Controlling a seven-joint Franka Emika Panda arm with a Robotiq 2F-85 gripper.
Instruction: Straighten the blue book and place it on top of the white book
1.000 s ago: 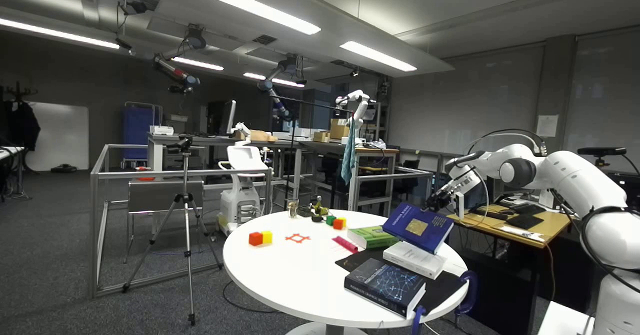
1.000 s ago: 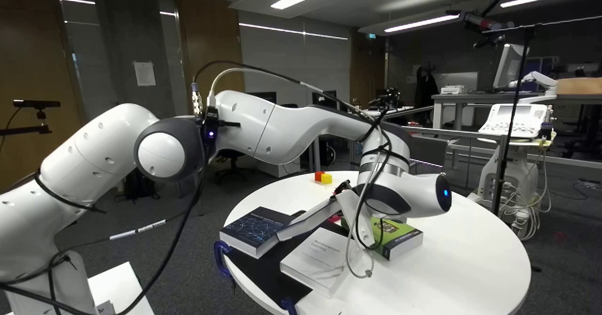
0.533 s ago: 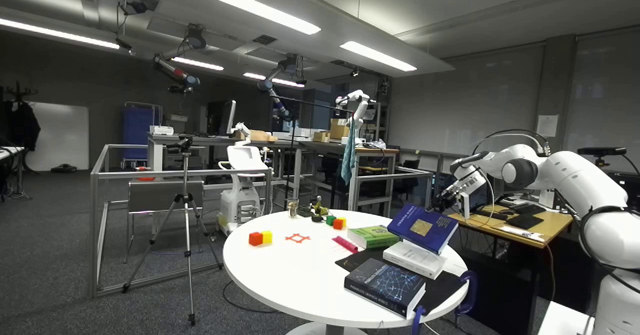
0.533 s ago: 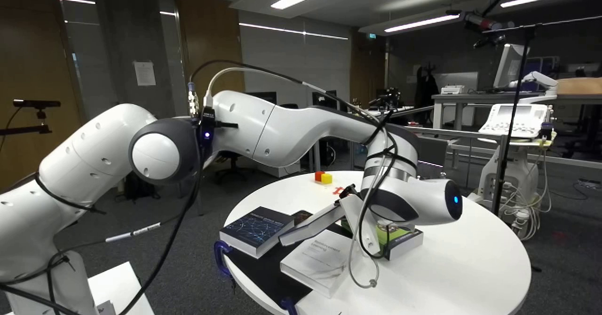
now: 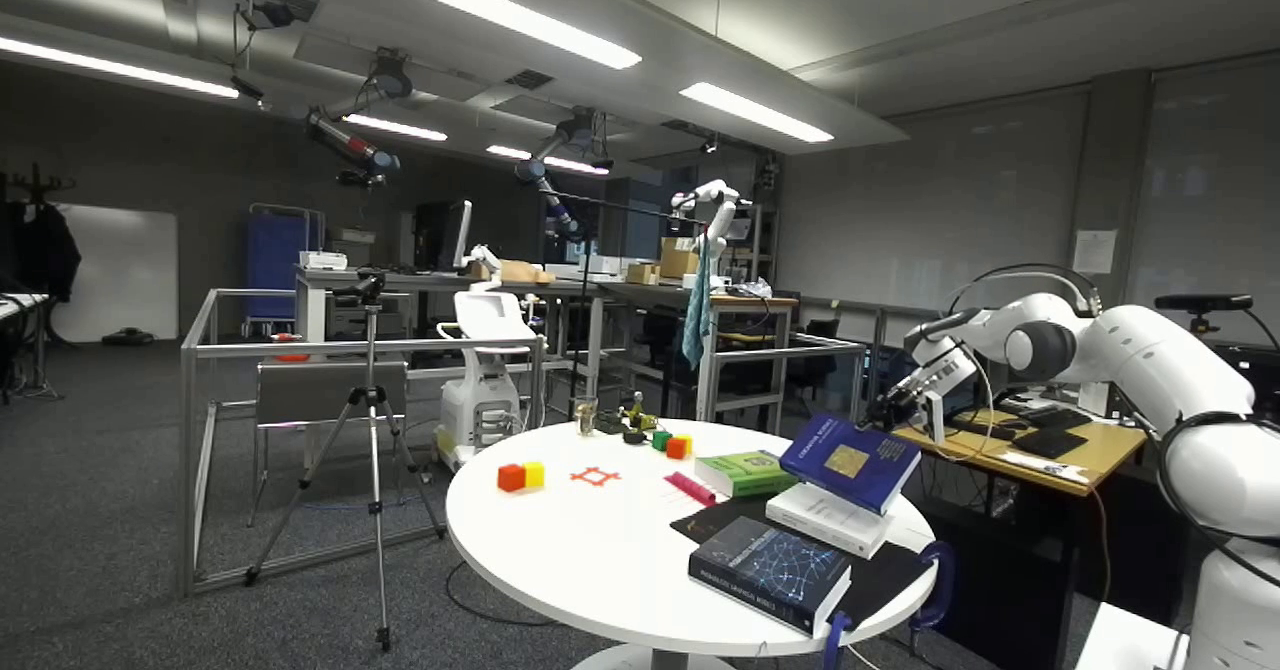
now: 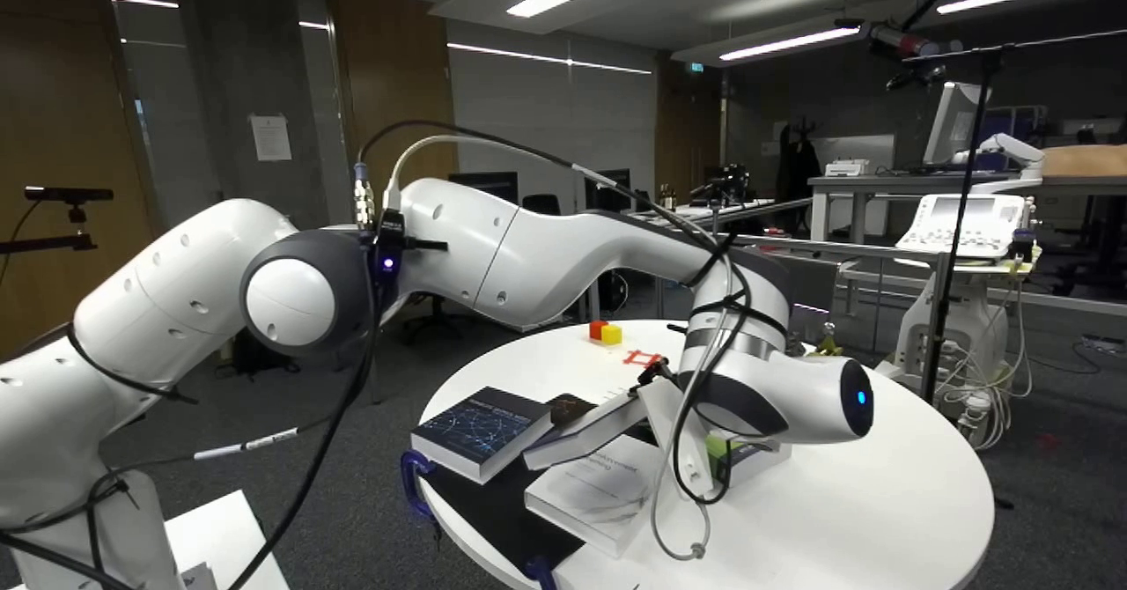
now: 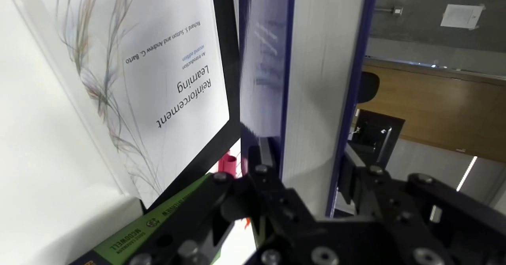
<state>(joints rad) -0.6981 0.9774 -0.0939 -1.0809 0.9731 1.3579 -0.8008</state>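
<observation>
My gripper [image 5: 872, 418] is shut on one edge of the blue book [image 5: 850, 462], which it holds tilted above the table. In an exterior view the blue book's yellowish cover patch shows. In the wrist view the fingers [image 7: 308, 154] sit on either side of the blue book's page edge [image 7: 320, 79]. The white book [image 5: 828, 520] lies flat below, partly on the black mat; it also shows in an exterior view [image 6: 594, 489] and in the wrist view [image 7: 166, 59]. The blue book's low edge [image 6: 563, 449] hangs between the dark book and the white book; whether it touches either I cannot tell.
The dark book [image 5: 770, 565] and the green book [image 5: 745, 472] lie either side of the white book. A black mat [image 5: 890, 585] is clamped at the table edge by blue clamps [image 5: 937, 590]. A pink tube [image 5: 692, 490] and coloured cubes [image 5: 520, 476] lie farther off.
The gripper and the held blue book have moved a little to the right and slightly down in both exterior views. The book stays tilted. The white book has not moved.
</observation>
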